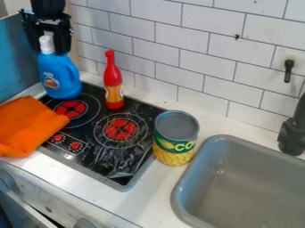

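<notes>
The black gripper [47,31] hangs at the upper left, over the back left corner of the stove. Its lower part is at the white cap [46,44] of a blue bottle [60,75]; whether it grips the cap cannot be made out. This bottle stands upright at the stove's back left. A red bottle [113,84] with a yellow label is upright to its right, near the stove's back edge. An orange cloth [28,127] lies folded over the stove's left side. Right of the stove stands a corn can [175,140].
The black stove top [98,149] has red burner markings. A grey sink [238,187] takes up the lower right, with a black faucet [292,136] beside it. White wall tiles [196,44] rise behind the counter [134,207], and a blue panel [17,62] is at the left.
</notes>
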Available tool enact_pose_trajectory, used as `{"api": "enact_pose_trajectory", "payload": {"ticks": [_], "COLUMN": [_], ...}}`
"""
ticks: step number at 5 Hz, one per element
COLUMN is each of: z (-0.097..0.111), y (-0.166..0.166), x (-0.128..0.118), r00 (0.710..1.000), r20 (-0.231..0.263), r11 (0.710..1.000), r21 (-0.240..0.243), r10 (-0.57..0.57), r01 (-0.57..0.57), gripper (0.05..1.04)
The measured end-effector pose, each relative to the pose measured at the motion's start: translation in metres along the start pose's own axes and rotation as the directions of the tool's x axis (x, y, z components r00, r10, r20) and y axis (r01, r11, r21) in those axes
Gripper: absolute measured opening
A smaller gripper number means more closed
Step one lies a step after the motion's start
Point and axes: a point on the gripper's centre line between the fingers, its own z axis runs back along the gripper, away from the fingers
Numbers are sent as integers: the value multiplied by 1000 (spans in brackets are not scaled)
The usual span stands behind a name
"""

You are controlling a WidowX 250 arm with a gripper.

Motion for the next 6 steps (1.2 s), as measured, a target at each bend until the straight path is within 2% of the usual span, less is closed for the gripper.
{"api": "enact_pose_trajectory", "payload": {"ticks": [1, 2, 3, 4, 5, 6], "z": [13, 40, 51, 57, 61, 53], "y": [-1, -1, -4, -11, -25, -43], "x": [7, 4, -18, -57, -93, -117], "r00": [999, 994, 993, 996, 997, 993], "r20": [40, 110, 120, 83, 55, 13], "r11": [1000, 999, 997, 990, 989, 987], "r21": [-4, 32, 80, 141, 136, 116], "r10": [9, 8, 2, -31, -62, -115], "r01": [-9, -12, -12, 19, 54, 112], "gripper": [1009, 1003, 1003, 1003, 1003, 1003]}}
